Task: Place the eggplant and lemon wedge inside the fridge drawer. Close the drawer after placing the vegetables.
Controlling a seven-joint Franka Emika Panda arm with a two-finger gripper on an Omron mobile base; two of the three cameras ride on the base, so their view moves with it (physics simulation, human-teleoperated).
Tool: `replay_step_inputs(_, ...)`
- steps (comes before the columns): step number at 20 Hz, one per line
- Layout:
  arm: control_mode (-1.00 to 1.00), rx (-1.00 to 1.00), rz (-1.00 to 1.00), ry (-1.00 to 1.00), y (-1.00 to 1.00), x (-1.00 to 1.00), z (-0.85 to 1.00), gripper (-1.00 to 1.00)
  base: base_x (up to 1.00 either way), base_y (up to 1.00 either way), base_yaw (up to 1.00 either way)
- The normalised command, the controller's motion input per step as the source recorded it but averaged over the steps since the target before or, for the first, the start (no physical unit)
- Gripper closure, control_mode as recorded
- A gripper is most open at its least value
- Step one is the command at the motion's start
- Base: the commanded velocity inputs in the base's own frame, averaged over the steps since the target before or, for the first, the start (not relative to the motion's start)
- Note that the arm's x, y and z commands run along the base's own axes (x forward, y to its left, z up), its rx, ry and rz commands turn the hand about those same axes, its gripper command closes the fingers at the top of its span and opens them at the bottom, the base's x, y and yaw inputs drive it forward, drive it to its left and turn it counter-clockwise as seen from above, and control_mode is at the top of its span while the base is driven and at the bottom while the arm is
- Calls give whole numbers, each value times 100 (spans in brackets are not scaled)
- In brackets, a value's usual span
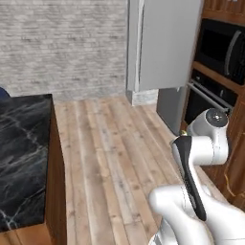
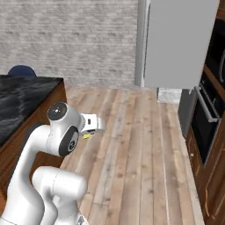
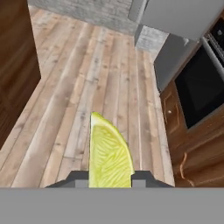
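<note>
Yellow-green lemon wedge (image 3: 109, 155) sat clamped between the jaws of the gripper (image 3: 110, 178), rind edge toward 3 o'clock and straight cut edge toward 9 o'clock in the hand view, its pointed tip at 12 o'clock. The dark fingertips (image 3: 74, 177) pressed in on both sides at its base. In the right base view the wedge (image 2: 86, 136) showed as a small yellow speck just under the white hand (image 2: 91, 123), held in the air above the wooden floor (image 2: 132, 145).

The arm (image 1: 201, 148) was folded up close to the base. A dark marble counter (image 1: 21, 153) with brown wood sides stood at 9 o'clock in the left base view. The grey fridge (image 1: 165, 43) stood at 1 o'clock against the brick wall (image 1: 62, 43), well apart from the gripper, with its door panel facing out. Black ovens (image 1: 217, 62) set in brown wooden cabinets (image 3: 192, 148) ran along the 3 o'clock side. A blue rounded thing (image 2: 22, 70) peeked up behind the counter at 10 o'clock in the right base view; could not tell what it was.
</note>
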Motion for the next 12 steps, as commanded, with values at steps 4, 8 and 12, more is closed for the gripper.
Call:
replay_step_inputs(4, 100, 0, 0, 0, 0, 0, 0, 100, 100, 5, 13)
replay_step_inputs(8, 100, 0, 0, 0, 0, 0, 0, 100, 100, 16, 13)
replay_step_inputs(12, 100, 0, 0, 0, 0, 0, 0, 100, 100, 20, 11)
